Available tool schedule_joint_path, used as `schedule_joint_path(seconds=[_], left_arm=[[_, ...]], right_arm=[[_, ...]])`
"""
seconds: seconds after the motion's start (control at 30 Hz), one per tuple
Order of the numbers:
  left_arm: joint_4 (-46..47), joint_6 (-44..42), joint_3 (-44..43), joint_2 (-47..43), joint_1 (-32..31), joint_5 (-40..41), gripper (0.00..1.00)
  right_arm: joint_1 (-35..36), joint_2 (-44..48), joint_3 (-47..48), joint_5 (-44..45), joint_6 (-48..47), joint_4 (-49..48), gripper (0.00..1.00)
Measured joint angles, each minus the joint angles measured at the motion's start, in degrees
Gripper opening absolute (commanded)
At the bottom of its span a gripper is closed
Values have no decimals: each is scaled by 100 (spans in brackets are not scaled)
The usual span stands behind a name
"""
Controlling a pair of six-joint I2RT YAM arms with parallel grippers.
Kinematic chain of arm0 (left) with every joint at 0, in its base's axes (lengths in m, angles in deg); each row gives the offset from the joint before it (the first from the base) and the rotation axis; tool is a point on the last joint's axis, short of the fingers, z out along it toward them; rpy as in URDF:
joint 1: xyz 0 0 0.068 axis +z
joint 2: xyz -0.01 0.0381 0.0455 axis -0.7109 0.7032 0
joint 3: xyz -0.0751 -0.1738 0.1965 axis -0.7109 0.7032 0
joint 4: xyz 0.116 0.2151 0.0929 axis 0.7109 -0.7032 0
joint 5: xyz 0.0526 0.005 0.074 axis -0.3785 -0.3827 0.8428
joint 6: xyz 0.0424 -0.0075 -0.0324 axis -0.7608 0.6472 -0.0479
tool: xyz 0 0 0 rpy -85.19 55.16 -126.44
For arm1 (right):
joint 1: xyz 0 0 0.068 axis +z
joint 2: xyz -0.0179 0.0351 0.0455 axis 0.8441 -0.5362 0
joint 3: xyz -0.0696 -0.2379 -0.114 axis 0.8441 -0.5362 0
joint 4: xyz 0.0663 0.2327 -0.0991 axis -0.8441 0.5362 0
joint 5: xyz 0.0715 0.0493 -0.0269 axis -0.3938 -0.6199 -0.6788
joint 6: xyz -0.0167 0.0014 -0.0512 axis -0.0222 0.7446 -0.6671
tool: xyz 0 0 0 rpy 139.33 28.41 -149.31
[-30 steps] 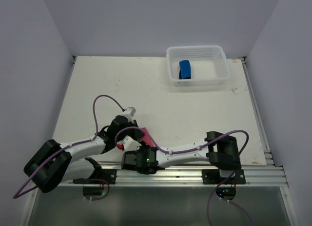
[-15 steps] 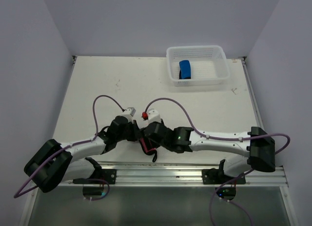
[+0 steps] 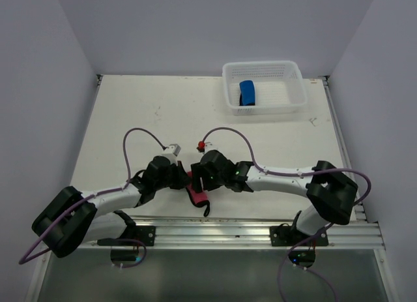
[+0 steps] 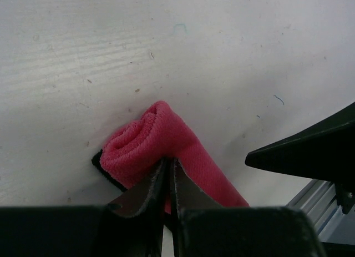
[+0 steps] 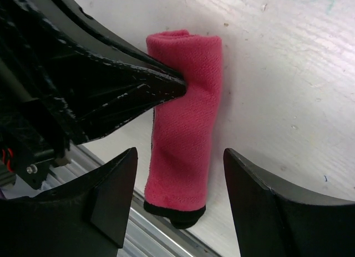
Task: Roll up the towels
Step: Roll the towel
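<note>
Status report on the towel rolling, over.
Left gripper shut on pink towel, rolled. Right gripper open, jaws either side of it. Blue towel rolled in basket. Nothing in the way.

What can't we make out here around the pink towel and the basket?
- Top view: pink towel mostly under left hand and right hand; only its near end shows.
- Left wrist: how much cloth the shut fingers pinch, hidden behind them.
- Top view: blue towel in basket, too small to judge the roll.
</note>
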Motion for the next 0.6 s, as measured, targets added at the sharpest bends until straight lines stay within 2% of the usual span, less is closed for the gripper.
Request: schedule_joint_path(seconds=[0.33, 0.6], left_arm=[[17, 90, 111, -155, 2, 7, 9], [24, 127, 195, -247, 2, 17, 8]], right_arm=[[-37, -564, -385, -332, 133, -557, 66], [-35, -710, -385, -420, 109, -846, 57]])
